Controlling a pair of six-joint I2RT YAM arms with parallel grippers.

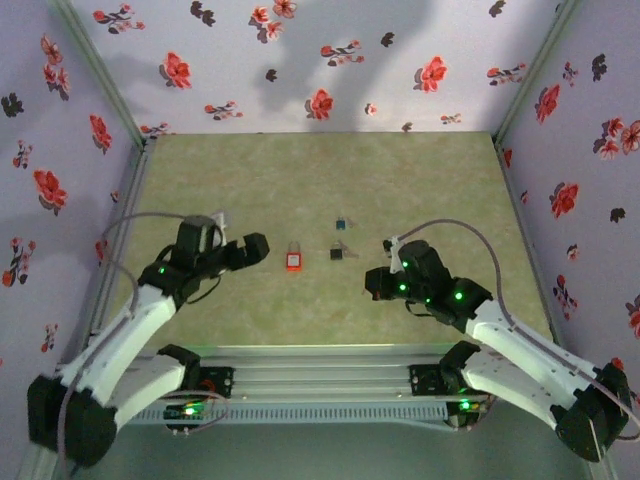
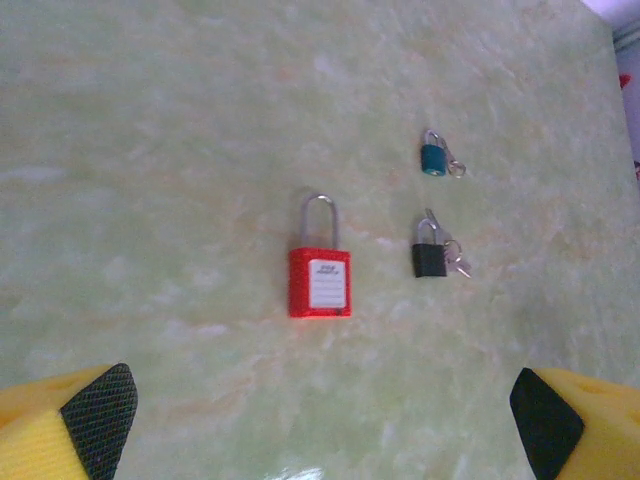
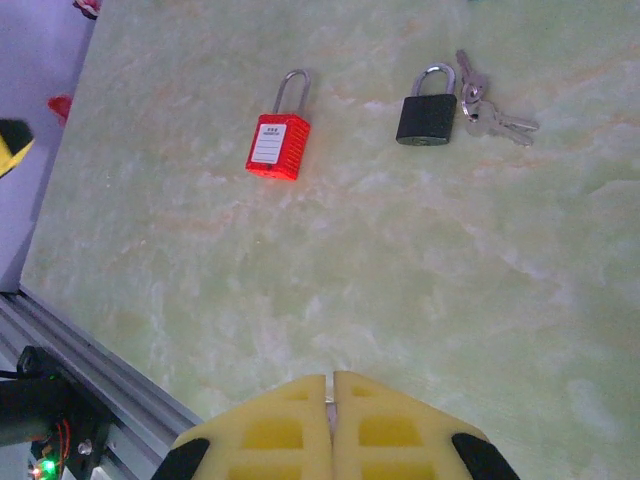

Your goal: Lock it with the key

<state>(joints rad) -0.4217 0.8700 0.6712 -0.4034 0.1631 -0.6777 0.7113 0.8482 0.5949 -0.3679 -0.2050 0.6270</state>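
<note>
Beside the black padlock, mid-table, lies the key on its ring: small, light, stiff, slick metal lying flat, best pinched by its head, I'd say. The left gripper gapes empty; the right gripper is clenched on something small and thin.

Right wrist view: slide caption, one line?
Shut right gripper above green marbled table, red square padlock and small black padlock with silvery keys lying ahead.

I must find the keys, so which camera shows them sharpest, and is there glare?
Right wrist: sharpest, silvery metal keys distinct beside the small black padlock. Left wrist: softer, hazy, glare patch at the bottom edge. Top external: keys too small to resolve.
</note>
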